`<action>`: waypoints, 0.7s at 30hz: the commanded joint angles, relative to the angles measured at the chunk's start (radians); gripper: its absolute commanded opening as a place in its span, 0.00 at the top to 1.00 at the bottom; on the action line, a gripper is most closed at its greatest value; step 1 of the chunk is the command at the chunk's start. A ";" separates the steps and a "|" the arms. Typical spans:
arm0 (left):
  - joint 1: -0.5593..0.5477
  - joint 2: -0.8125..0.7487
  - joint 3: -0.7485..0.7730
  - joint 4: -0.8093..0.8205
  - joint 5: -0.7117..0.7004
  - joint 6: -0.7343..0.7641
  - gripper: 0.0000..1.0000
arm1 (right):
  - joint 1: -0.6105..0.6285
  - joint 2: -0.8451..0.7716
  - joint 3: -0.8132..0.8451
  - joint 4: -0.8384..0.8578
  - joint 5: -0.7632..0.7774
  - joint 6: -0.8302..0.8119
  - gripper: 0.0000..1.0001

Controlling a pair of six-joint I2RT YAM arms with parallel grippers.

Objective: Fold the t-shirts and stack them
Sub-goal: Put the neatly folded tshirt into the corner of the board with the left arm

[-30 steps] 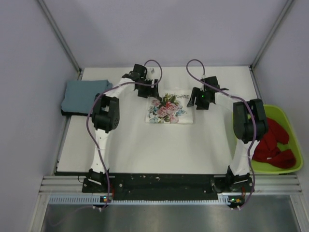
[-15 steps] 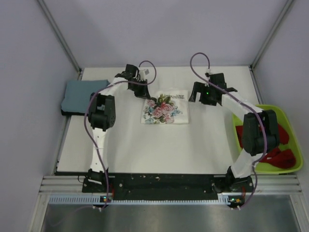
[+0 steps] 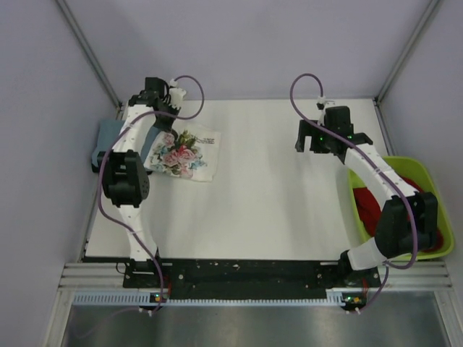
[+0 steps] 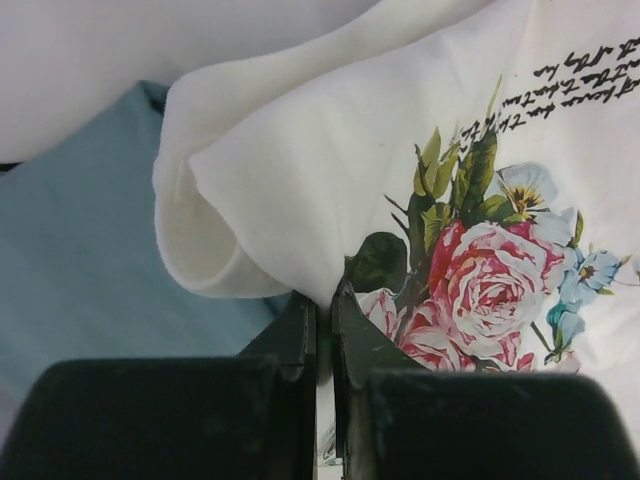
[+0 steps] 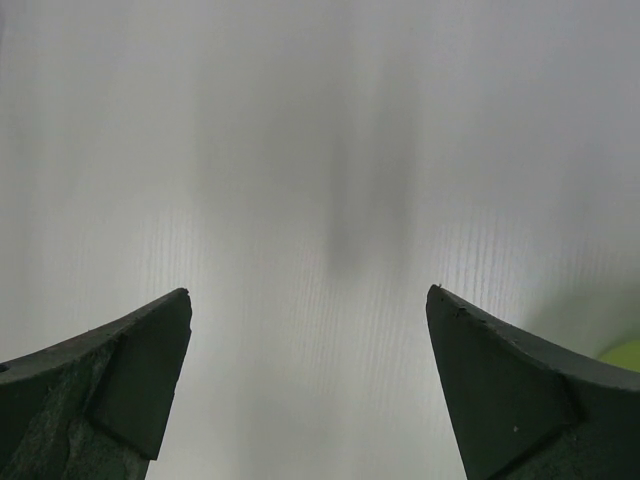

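The white t-shirt with the flower print (image 3: pixel 189 153) lies folded at the table's back left. Its left edge overlaps the folded blue-grey t-shirt (image 3: pixel 106 139). My left gripper (image 3: pixel 163 134) is shut on that shirt's folded edge. In the left wrist view the jaws (image 4: pixel 322 305) pinch the white cloth (image 4: pixel 330 160) just above the blue-grey shirt (image 4: pixel 80 260). A dark layer (image 3: pixel 100 168) shows under the blue-grey shirt. My right gripper (image 3: pixel 312 142) hangs open over bare table at the back right, and nothing sits between its fingertips (image 5: pixel 308 292).
A lime-green bin (image 3: pixel 437 176) stands at the table's right edge with red cloth (image 3: pixel 405 213) inside; its corner shows in the right wrist view (image 5: pixel 626 352). Grey walls close in the back and both sides.
My left gripper shut on the flower-print shirt and carried it left onto the blue-grey shirt. My right gripper opened wider and swung right and back.
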 commanded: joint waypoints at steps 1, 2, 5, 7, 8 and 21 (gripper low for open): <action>-0.016 -0.101 0.022 0.004 -0.250 0.179 1.00 | 0.002 -0.037 -0.008 -0.017 0.033 -0.043 0.01; -0.016 -0.110 0.020 0.018 -0.291 0.202 1.00 | 0.002 -0.035 -0.008 -0.019 0.032 -0.043 0.01; -0.016 -0.133 0.020 0.058 -0.385 0.260 1.00 | 0.004 -0.034 -0.009 -0.019 0.039 -0.047 0.01; -0.016 -0.148 0.019 0.081 -0.423 0.297 1.00 | 0.004 -0.034 -0.009 -0.020 0.044 -0.050 0.01; -0.016 -0.159 0.020 0.095 -0.443 0.311 1.00 | 0.004 -0.032 -0.009 -0.020 0.047 -0.052 0.01; 0.023 -0.226 0.020 0.204 -0.575 0.481 1.00 | 0.002 -0.029 -0.009 -0.025 0.088 -0.067 0.01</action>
